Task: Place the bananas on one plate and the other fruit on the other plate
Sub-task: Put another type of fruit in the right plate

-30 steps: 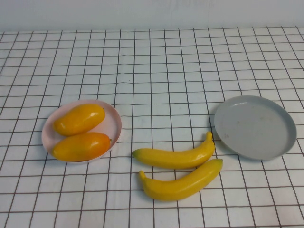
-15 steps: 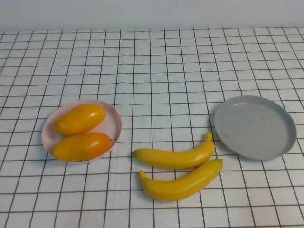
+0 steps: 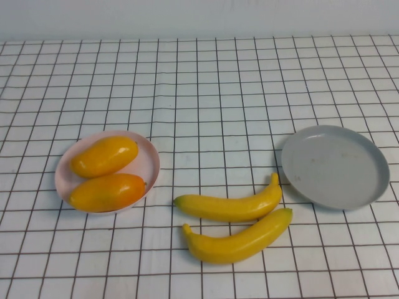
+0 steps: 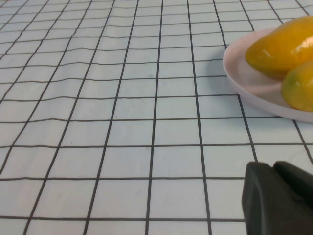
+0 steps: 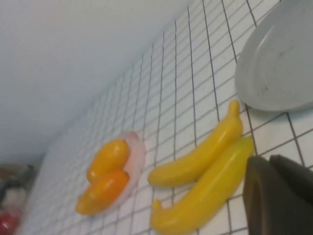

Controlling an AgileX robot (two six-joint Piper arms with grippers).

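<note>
Your left gripper (image 4: 278,198) is clenched on nothing near the pink plate (image 3: 147,163) at the left, which holds both orange fruits (image 3: 104,156). Your right gripper (image 5: 281,196), also clenched empty, hovers by the bananas (image 3: 230,207), which lie on the cloth left of the grey-blue plate (image 3: 335,167)

Raised high view, angled down over the whole checked table (image 3: 218,93). Left wrist view low and close, skimming the cloth toward the pink plate (image 4: 244,83), left gripper (image 4: 279,200) at the frame's corner. Right wrist view higher, tilted, behind the right gripper (image 5: 281,196); shares bananas (image 5: 205,176), both plates with high view.
</note>
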